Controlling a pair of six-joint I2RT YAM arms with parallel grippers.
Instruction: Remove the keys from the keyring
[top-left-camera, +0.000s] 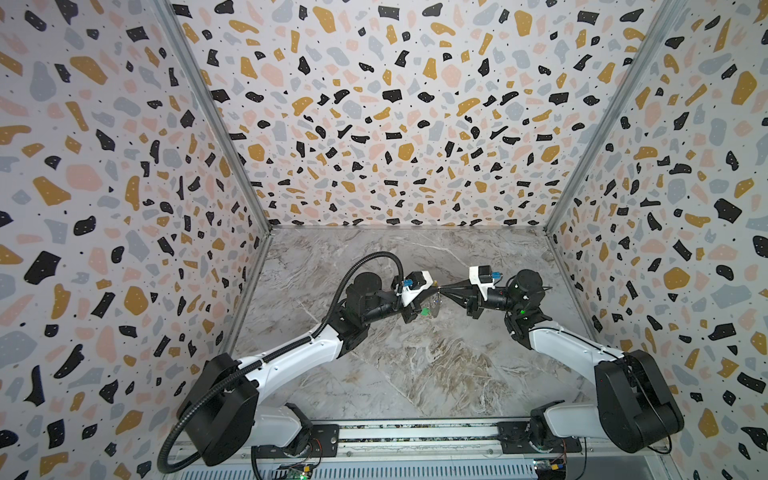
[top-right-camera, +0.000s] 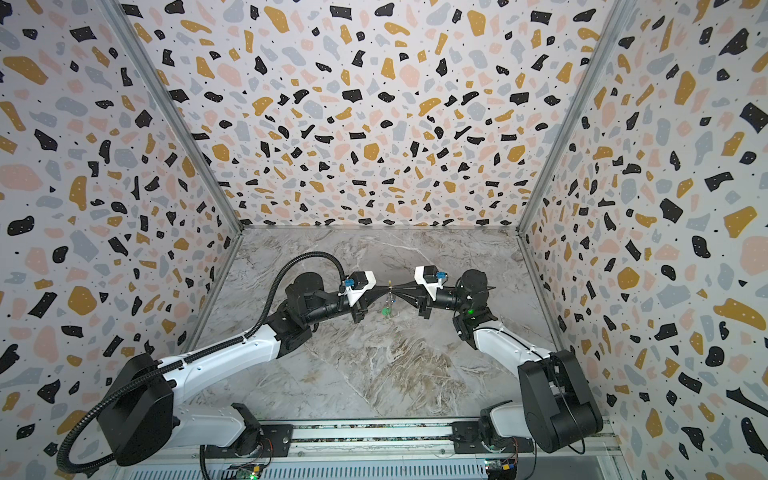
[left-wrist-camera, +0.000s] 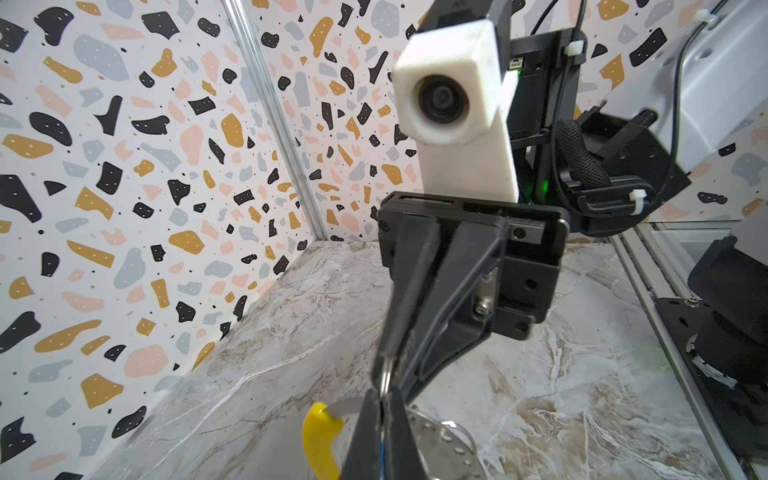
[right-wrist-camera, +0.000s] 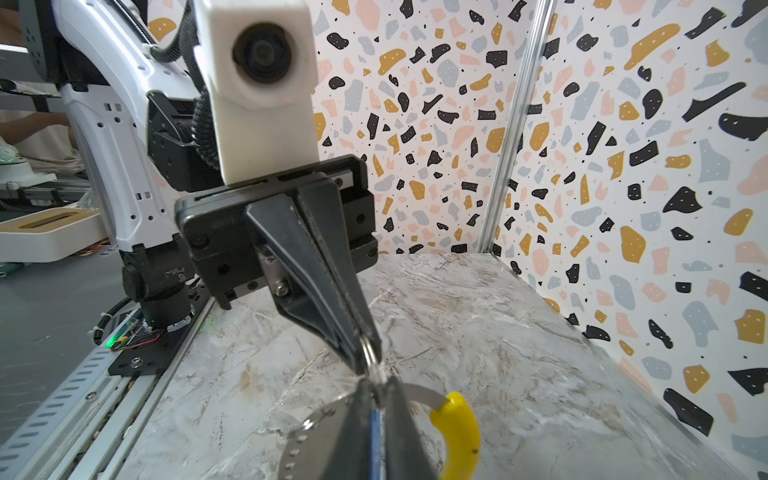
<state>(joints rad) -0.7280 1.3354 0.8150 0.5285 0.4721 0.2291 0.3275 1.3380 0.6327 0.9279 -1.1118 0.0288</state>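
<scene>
My left hand is pinched shut on the keyring, which hangs above the desk, green-tagged key lowest. My right hand meets it tip-to-tip; I cannot tell whether it grips.

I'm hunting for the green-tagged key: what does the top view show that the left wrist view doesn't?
Only a top view: the green tag dangling beside the gripper tips, and both arms whole. Only the left wrist view: small holes along the metal band of the keyring, and the right wrist camera's lens close up. Both: the yellow sleeve, and the left gripper and right gripper meeting tip to tip above the marble table.
</scene>
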